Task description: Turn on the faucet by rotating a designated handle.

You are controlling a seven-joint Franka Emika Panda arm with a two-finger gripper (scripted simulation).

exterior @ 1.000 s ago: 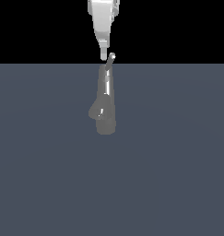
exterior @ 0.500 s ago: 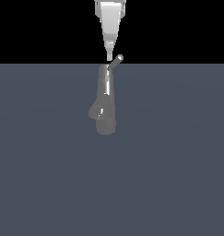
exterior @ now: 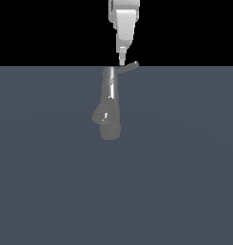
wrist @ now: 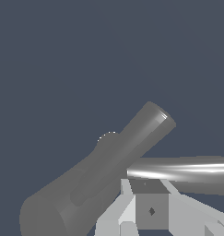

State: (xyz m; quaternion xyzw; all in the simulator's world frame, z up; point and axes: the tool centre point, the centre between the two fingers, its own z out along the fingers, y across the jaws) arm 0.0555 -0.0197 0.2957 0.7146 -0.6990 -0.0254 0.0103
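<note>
The end effector (exterior: 122, 61), fingers apparently closed on nothing, touches the handle (exterior: 127, 69) atop the faucet (exterior: 109, 105).

Shiny grey faucet (exterior: 109, 107) and handle (exterior: 128, 69), white fingers (exterior: 122, 56), slate-blue floor (exterior: 185, 167), black backdrop (exterior: 41, 28).

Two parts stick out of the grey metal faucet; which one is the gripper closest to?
The thin straight handle rod at the faucet's top, directly beneath the gripper; the rounded spout bulge sits much lower.
</note>
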